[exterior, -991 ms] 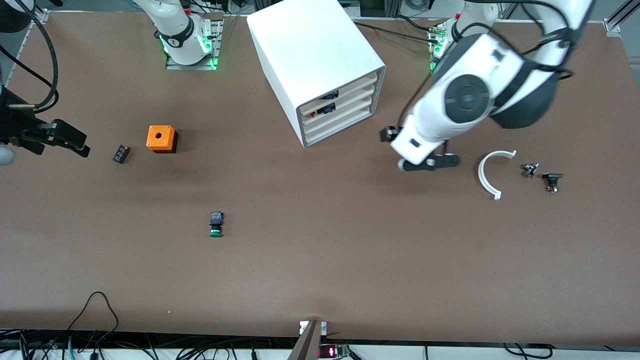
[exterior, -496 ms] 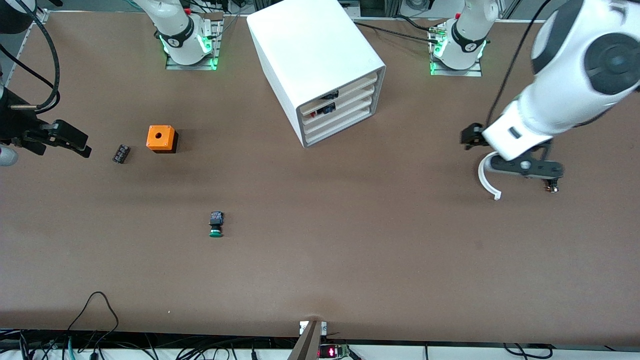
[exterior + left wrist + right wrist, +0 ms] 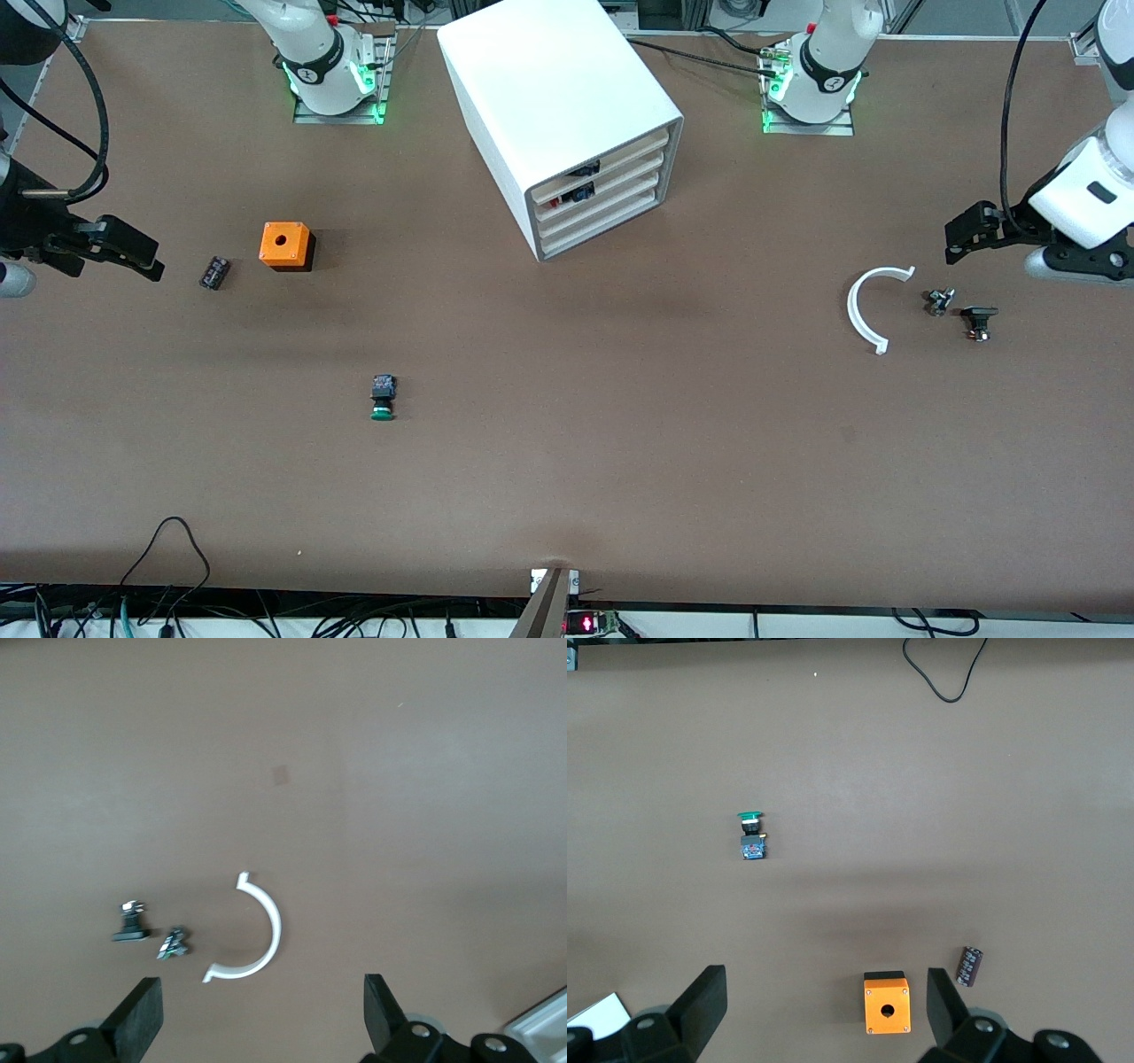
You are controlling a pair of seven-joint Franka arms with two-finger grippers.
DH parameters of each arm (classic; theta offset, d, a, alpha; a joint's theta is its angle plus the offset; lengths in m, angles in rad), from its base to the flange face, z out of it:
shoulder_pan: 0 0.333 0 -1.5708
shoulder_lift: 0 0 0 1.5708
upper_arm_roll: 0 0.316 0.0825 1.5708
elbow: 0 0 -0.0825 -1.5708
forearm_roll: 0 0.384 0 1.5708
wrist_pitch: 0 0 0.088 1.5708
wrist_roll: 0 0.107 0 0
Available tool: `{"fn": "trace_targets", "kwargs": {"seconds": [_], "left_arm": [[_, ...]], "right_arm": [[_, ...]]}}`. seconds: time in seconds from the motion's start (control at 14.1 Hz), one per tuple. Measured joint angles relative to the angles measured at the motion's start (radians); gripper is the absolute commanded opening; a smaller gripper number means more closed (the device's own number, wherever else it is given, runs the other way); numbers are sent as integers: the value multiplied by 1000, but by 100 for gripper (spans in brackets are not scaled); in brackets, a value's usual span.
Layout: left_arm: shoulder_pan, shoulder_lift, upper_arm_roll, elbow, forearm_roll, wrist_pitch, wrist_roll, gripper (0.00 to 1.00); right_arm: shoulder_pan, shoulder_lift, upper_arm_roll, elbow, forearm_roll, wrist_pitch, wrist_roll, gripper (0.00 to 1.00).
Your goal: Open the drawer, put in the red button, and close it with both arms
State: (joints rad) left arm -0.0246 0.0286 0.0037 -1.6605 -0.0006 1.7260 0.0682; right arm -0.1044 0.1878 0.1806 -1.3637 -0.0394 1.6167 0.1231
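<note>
The cabinet (image 3: 567, 115) stands on the table (image 3: 620, 461) between the two arm bases, its long axis running from the bases' edge toward the front camera and skewed, so its drawer fronts face the camera and turn partly toward the left arm's end. All three drawers (image 3: 598, 202) sit pushed in, their cream fronts stacked one above another. Something small and dark with a red spot shows in a slot at the top of the stack; whether it is the red button cannot be told.

The left gripper (image 3: 961, 237) hangs over the left arm's end of the table, well apart from the cabinet, fingers (image 3: 142, 1014) spread wide and holding nothing. Below it, a little toward the front camera, lie a white arc (image 3: 868, 306) and two small metal parts (image 3: 939, 301) just beside each other. In the left wrist view the arc (image 3: 257, 935) lies beyond the gap between the spread fingers, the parts to its left.

The right gripper (image 3: 133, 257) hangs over the right arm's end, near the table's edge, fingers (image 3: 704, 997) also spread and empty. A dark capacitor (image 3: 213, 272) lies near it, then an orange box (image 3: 285, 245) toward the cabinet. A green button (image 3: 383, 397) lies nearer the camera, its cap pointing at the camera.

Wide bare table lies in front of the drawers, and between each gripper and the cabinet.
</note>
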Motion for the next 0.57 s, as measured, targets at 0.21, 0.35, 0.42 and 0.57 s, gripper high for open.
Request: {"fn": "trace_targets", "kwargs": {"seconds": [0.21, 0.35, 0.42, 0.57], "left_arm": [[-17, -15, 13, -31, -19, -2, 0, 100], [-21, -16, 13, -30, -19, -41, -1, 100], [-21, -17, 13, -30, -19, -47, -1, 100], [-22, -18, 13, -29, -16, -47, -1, 100]], "right_arm": [[0, 0, 0, 0, 0, 0, 0, 100], [0, 0, 0, 1, 0, 0, 0, 100], [0, 0, 1, 1, 0, 0, 0, 100], [0, 0, 1, 1, 0, 0, 0, 100]]}}
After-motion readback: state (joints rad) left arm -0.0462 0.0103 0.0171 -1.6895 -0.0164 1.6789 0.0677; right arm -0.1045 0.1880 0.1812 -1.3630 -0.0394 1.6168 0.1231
